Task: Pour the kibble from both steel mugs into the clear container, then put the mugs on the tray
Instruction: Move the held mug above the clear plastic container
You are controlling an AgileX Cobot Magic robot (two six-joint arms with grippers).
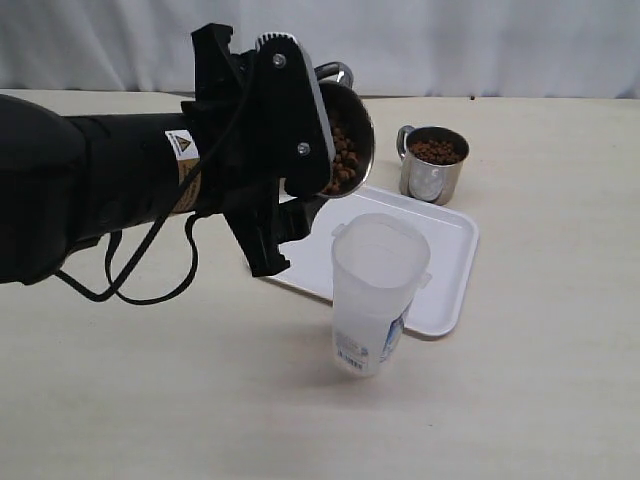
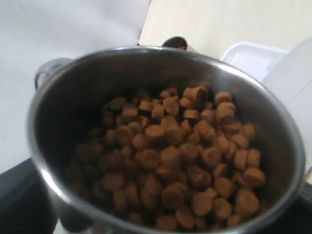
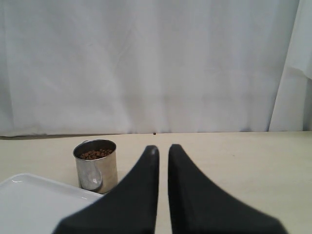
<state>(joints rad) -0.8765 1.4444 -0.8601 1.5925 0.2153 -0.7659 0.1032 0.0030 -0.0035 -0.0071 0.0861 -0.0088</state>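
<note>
My left gripper [image 1: 325, 125] is shut on a steel mug [image 1: 352, 130], held in the air and tipped toward the clear container [image 1: 378, 290]. The container stands upright below it, lid off and looking empty. Kibble [image 1: 343, 160] lies heaped against the mug's lower side; the left wrist view shows the kibble [image 2: 180, 156] filling the mug [image 2: 165, 52]. A second steel mug [image 1: 432, 165], also with kibble, stands upright just beyond the white tray [image 1: 445, 262]. My right gripper [image 3: 163, 151] is shut and empty, well above the table, with that mug [image 3: 96, 165] ahead of it.
A white curtain hangs behind the table's far edge. The tray lies between the container and the standing mug, its corner [image 3: 29, 202] showing in the right wrist view. My left arm [image 1: 110, 190] reaches in over the left side of the table.
</note>
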